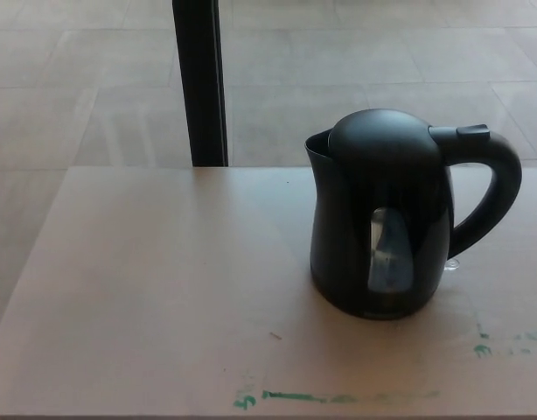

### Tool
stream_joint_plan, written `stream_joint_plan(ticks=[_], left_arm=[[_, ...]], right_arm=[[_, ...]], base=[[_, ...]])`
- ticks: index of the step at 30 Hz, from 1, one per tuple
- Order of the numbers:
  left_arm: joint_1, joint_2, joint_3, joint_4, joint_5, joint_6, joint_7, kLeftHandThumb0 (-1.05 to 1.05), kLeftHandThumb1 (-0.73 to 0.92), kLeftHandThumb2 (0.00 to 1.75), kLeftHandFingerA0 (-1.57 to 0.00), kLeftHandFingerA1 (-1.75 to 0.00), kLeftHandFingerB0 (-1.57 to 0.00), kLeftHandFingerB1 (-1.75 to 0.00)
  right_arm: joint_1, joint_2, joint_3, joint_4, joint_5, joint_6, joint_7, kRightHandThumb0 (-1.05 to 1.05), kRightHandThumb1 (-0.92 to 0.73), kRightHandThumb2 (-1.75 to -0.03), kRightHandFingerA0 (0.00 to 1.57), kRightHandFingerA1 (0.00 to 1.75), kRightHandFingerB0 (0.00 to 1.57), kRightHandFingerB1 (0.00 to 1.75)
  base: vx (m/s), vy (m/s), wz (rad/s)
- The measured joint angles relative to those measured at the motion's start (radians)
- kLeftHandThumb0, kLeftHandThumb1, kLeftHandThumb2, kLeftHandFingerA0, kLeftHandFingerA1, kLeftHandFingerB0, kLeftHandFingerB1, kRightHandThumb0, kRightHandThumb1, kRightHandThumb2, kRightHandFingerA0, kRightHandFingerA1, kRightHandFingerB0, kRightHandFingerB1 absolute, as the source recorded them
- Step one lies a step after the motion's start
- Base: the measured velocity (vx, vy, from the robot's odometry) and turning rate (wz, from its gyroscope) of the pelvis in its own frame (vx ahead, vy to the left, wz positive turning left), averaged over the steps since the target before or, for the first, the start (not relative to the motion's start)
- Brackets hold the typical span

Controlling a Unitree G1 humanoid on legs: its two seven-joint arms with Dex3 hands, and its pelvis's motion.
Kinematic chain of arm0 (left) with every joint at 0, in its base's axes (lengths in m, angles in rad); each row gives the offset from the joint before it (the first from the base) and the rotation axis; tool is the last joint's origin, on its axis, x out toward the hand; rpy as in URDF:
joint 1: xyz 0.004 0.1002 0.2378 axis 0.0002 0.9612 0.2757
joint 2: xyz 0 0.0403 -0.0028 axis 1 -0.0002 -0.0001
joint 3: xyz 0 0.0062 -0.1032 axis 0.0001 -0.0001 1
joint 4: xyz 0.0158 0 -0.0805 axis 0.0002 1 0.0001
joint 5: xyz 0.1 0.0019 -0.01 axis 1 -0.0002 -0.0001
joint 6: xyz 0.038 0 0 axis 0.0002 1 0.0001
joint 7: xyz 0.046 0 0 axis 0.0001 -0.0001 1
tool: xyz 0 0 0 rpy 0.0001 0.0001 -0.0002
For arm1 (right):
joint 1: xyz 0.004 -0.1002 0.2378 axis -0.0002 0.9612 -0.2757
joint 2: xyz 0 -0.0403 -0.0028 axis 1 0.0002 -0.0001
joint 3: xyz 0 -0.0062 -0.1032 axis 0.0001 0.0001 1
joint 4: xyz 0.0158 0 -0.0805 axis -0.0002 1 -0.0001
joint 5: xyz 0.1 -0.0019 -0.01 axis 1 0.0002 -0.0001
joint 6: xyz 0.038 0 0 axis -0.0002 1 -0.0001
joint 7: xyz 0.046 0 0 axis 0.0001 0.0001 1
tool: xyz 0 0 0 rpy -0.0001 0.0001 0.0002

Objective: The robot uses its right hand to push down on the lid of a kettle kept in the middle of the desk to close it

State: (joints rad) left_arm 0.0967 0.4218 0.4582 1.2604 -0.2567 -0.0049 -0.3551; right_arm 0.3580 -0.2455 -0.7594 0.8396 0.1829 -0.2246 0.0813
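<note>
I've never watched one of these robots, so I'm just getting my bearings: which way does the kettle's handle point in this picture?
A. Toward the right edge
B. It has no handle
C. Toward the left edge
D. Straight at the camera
A: the black electric kettle has its curved handle looping out toward the picture's right edge, while the spout faces left, toward the dark post.
</note>
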Motion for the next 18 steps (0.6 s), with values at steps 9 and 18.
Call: stream_joint_plan(ticks=[9,18], left_arm=[[-0.039,-0.001,0.004,0.003,-0.002,-0.001,0.004,-0.89,0.92,0.68,-0.51,-0.46,-0.37,-0.39],[-0.041,-0.003,0.005,0.006,-0.002,-0.001,0.008,-0.86,0.92,0.69,-0.48,-0.47,-0.37,-0.40]], right_arm=[[-0.024,0.000,0.015,-0.028,0.042,0.028,-0.004,-0.76,-0.71,-0.61,0.82,0.90,0.63,0.76],[-0.029,-0.013,0.050,-0.026,0.057,0.031,-0.012,-0.79,-0.70,-0.61,0.83,0.90,0.63,0.76]], base=[[0.00,0.000,0.00],[0.00,0.000,0.00]])
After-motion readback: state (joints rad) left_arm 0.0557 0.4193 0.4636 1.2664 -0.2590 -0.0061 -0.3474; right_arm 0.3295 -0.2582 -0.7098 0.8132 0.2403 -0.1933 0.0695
